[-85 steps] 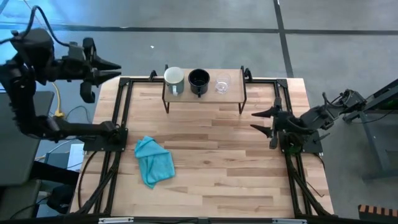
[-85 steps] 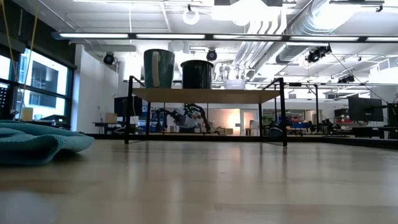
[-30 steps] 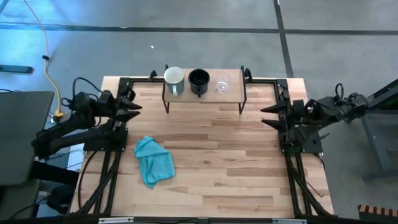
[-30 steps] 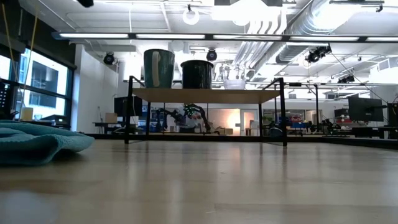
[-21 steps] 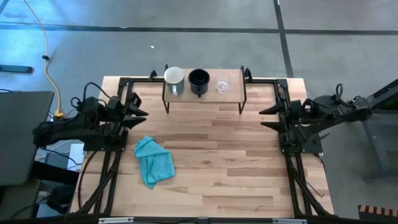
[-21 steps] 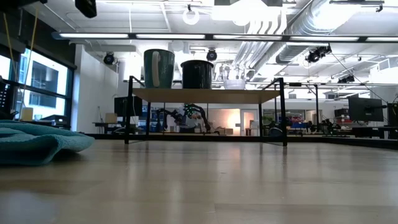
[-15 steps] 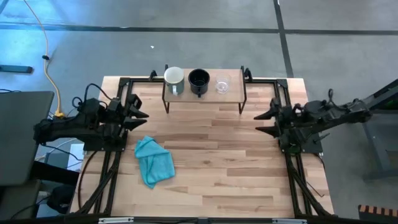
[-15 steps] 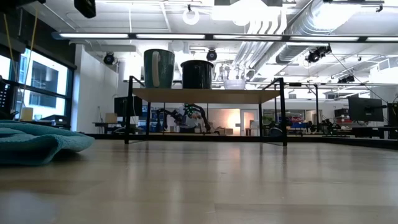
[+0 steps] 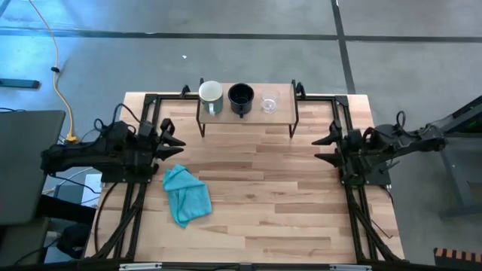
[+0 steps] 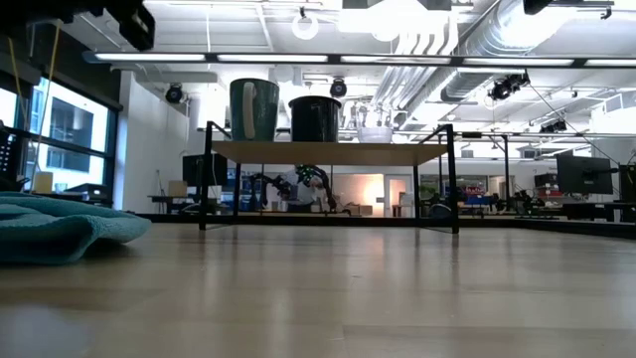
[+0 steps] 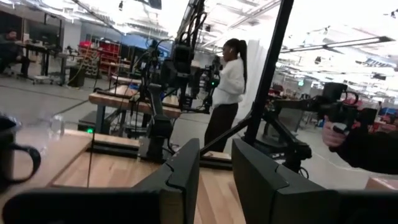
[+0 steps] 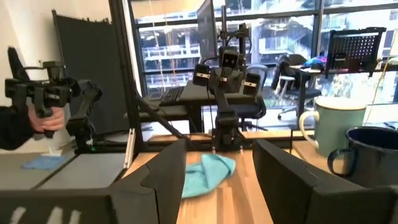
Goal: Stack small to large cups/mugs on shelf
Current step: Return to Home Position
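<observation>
Nearest in the high view, lower left of the frame, is the teal cloth, crumpled on the wooden surface. It's not one of the things being sorted, so I'd guess it just lies wherever.

Halfway up the frame are the two arms, one at each side edge of the surface. The left hand sits at the left edge just above the cloth without touching it. The right hand mirrors it at the right edge. Both point inward over bare wood, well apart from the shelf.

The right wrist view shows its fingers spread wide with nothing between them, only the cloth far off in the gap. The left one's fingers are apart too, with a narrower gap, and also hold nothing. Both arms are still moving.

Furthest back, top middle of the frame, is the shelf with all three vessels upright in a row. The green mug is on the frame's left, the black mug in the middle and the glass cup on the right. They're close together and none is nested; I can't tell if neighbours touch. Sizes run small to large from right to left, so I'd call the job done, if a line-up counts as a "stack".

Beyond all that, the left wrist view catches a person standing out in the room.
</observation>
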